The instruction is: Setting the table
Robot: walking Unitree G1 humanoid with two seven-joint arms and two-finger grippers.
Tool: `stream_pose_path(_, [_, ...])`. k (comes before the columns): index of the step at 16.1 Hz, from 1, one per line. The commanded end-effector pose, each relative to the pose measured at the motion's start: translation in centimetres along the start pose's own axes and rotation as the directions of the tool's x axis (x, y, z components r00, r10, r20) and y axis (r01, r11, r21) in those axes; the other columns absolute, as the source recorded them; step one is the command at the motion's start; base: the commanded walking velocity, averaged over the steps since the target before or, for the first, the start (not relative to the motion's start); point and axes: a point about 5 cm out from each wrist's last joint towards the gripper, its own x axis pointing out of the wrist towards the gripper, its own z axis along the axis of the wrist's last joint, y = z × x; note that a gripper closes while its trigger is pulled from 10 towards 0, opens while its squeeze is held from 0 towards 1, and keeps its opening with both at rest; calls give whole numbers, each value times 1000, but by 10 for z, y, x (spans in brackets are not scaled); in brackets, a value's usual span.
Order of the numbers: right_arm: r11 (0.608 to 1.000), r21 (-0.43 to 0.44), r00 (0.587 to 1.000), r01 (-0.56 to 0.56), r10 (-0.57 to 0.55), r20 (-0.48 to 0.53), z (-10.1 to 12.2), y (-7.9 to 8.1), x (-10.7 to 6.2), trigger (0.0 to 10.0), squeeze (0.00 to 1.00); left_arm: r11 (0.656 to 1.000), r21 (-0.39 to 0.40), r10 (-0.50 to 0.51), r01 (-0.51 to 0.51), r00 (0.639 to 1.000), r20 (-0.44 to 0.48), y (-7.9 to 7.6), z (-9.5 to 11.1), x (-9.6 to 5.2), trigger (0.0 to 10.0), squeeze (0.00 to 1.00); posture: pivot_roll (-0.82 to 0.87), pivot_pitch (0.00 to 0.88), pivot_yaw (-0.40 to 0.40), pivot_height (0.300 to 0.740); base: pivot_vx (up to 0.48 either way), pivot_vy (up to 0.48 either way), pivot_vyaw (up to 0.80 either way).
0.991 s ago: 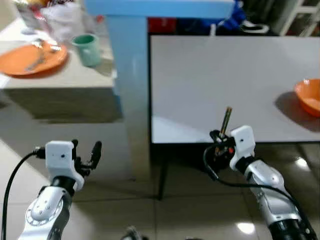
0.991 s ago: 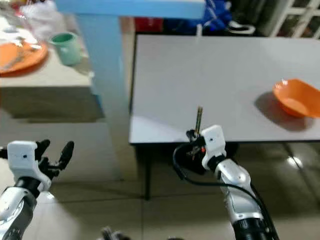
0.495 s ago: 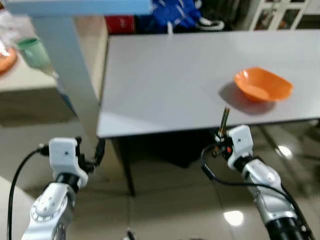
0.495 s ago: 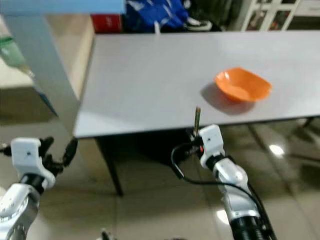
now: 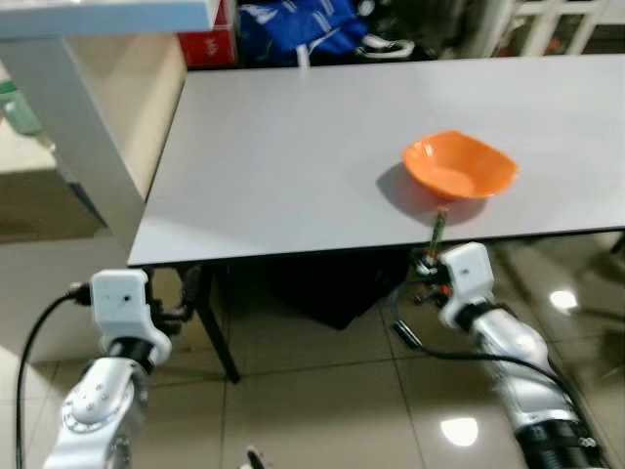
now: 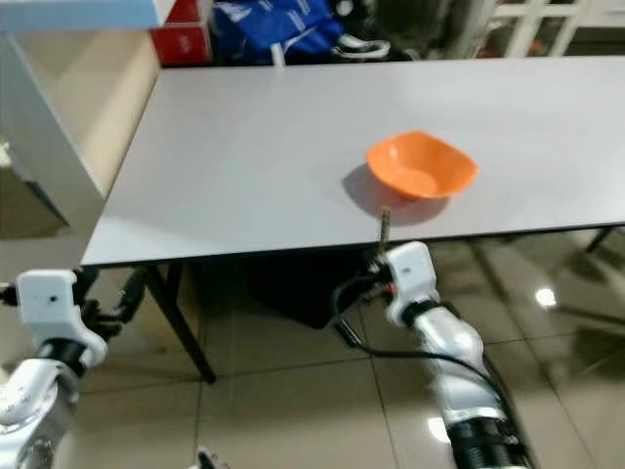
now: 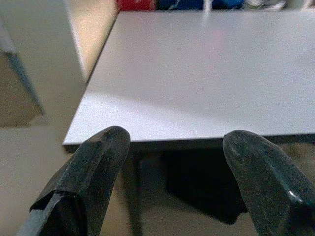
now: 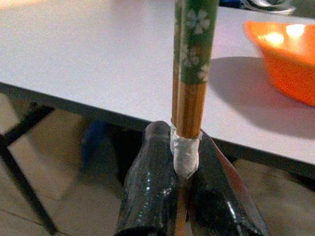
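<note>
I have turned toward the grey tabletop (image 5: 293, 147); the shallow orange plastic bowl (image 5: 459, 166) now sits just ahead. My right pincer (image 8: 184, 162) stays clenched on the green-and-bamboo chopsticks (image 8: 189, 69), ready for placing, while the left pincer (image 7: 172, 172) hangs released.

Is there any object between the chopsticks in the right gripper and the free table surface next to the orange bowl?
Nothing visible blocks them. The right gripper holds the chopsticks upright at the table's near edge, just before the orange bowl.

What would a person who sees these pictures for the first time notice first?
The bright orange plastic bowl stands out, alone on the wide grey table near its front edge. Just below that edge, the right tool is shut on a pair of wooden chopsticks with green flowered tops, held upright. The left tool is open, lower, before the table's near corner.
</note>
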Motion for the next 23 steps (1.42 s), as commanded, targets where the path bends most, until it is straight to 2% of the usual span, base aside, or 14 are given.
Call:
stream_pose_path(1, [1000,-22,1000,1,-1,12,5,-2,0,10000,0,1000,4,2,-2,1000,4,-1,2,2,10000,0,-68,69,31,740,390,-277,0])
stream_pose_path(7, [1000,-22,1000,-5,5,10,4,1,0,10000,0,1000,4,-29,29,1000,13,-8,2,4,10000,0,-77,62,32,740,364,-306,0])
stream_pose_path(12, [1000,-15,1000,-4,4,-2,0,1,-2,10000,0,996,9,-92,92,996,19,-24,2,2,10000,0,-80,52,34,740,0,-469,0])
stream_pose_path(16, [1000,-23,1000,-13,13,1,1,3,-2,10000,0,997,-13,-70,70,997,33,-21,2,4,10000,0,-79,54,31,740,78,-440,0])
stream_pose_path(18, [1000,-24,1000,-16,16,4,2,3,-2,10000,0,999,-13,-31,31,999,21,-17,0,4,10000,0,-81,54,28,740,0,0,0])
stream_pose_path(23, [999,-34,1000,-12,12,1,2,0,-2,10000,0,1000,-8,-25,26,999,33,-18,1,4,10000,0,-85,58,23,740,0,0,0])
